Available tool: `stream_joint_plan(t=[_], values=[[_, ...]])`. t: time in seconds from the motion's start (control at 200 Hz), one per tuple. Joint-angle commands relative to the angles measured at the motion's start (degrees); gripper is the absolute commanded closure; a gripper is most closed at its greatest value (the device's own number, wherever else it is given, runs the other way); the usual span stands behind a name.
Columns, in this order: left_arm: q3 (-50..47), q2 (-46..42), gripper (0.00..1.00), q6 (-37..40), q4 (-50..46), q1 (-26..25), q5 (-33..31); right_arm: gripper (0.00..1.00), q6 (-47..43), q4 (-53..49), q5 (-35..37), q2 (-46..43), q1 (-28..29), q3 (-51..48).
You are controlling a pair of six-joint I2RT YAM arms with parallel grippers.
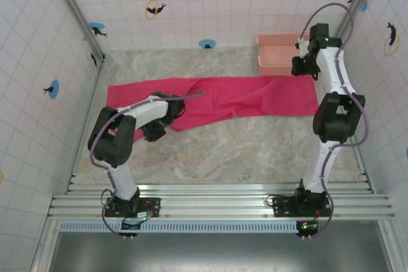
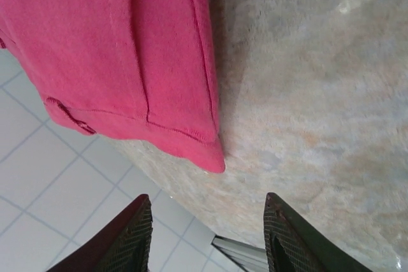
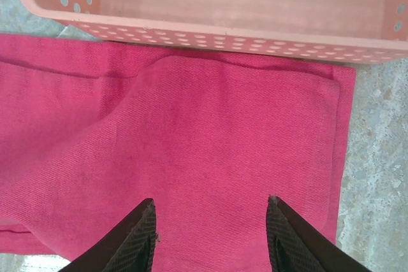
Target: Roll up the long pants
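Stretching left to right across the far part of the surface (image 1: 223, 151), the one pair of long pants (image 1: 255, 97) lies flat, its right end against the single pink basket (image 1: 277, 52). Its two legs overlap and are hard to tell apart, and the left arm hides part of the left end. The left end effector (image 2: 206, 199) gapes wide and empty near a hem corner. The right end effector (image 3: 210, 199), equally wide and empty, hangs above the cloth.
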Motion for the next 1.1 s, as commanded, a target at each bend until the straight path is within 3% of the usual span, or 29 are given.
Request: stream_joint_plan(t=[0.0, 0.3, 0.545, 0.621, 0.706, 0.906, 1.096], values=[[0.3, 3.1, 0.53, -3.0, 2.6, -0.2, -4.0, 0.52, 0.3, 1.2, -1.1, -4.1, -0.8, 0.1], [0.4, 9.5, 0.57, -6.2, 4.7, 0.0, -6.9, 0.52, 0.0, 2.2, -2.0, -6.5, -2.0, -1.5], [1.8, 14.5, 0.61, -8.8, 5.1, 3.2, -10.2, 0.52, -0.2, 2.9, -3.9, -7.1, -2.0, -1.8], [1.9, 15.2, 0.70, -9.1, 5.5, 4.2, -10.0, 0.52, -0.4, 3.0, -3.9, -7.5, -2.1, -2.1], [2.1, 15.5, 1.00, -9.4, 5.7, 4.9, -9.6, 0.52, -0.5, 3.3, -4.1, -7.9, -2.0, -2.7], [5.1, 14.5, 1.00, -8.8, 2.0, 5.1, -8.1, 0.52, -0.9, 4.0, -4.1, -8.8, -2.1, -4.3], [6.8, 6.9, 1.00, -6.7, -3.8, 5.0, -4.7, 0.52, -0.9, 4.5, -4.3, -9.8, -2.1, -5.7]])
